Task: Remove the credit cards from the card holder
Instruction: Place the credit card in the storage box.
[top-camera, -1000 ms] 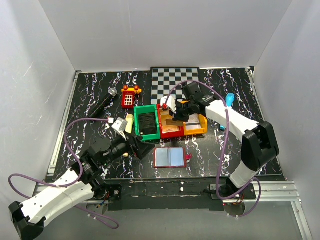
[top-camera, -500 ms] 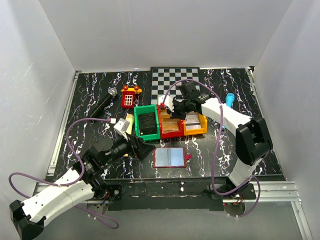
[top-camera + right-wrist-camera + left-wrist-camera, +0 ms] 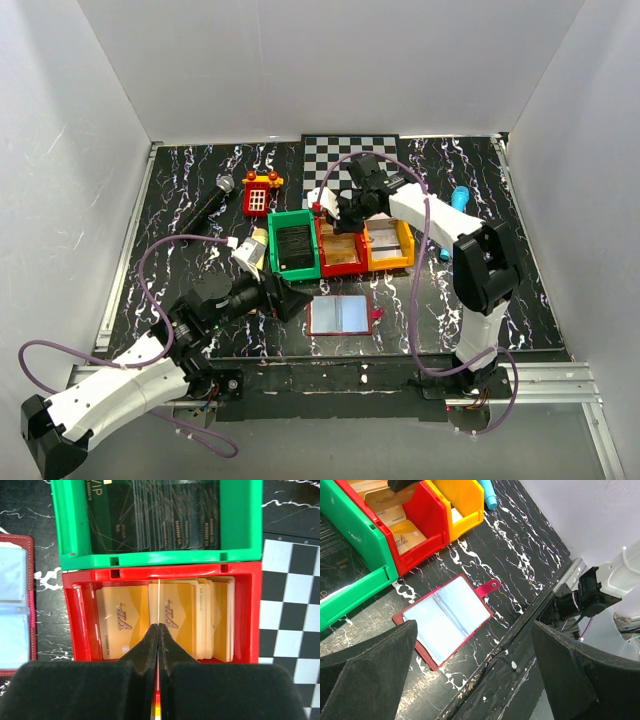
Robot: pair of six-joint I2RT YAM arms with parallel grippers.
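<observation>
The dark-red card holder (image 3: pixel 340 314) lies open on the table in front of the bins, its pale bluish sleeves up and its red tab to the right; it also shows in the left wrist view (image 3: pixel 447 620) and at the left edge of the right wrist view (image 3: pixel 12 605). My left gripper (image 3: pixel 285 298) is open and empty just left of it (image 3: pixel 470 680). My right gripper (image 3: pixel 345 210) is shut on a thin card seen edge-on (image 3: pixel 159 602), held above the red bin (image 3: pixel 160 572). Tan-orange cards (image 3: pixel 122 622) lie in the red bin and dark cards (image 3: pixel 150 515) in the green bin (image 3: pixel 155 559).
The green bin (image 3: pixel 293 245), red bin (image 3: pixel 340 250) and yellow bin (image 3: pixel 388 245) stand side by side mid-table. A microphone (image 3: pixel 208 205) and a red toy phone (image 3: pixel 259 193) lie at the back left. A checkered mat (image 3: pixel 350 160) and a blue marker (image 3: pixel 460 200) lie behind.
My right gripper has stayed over the red bin, still shut. My left gripper has edged a little toward the card holder.
</observation>
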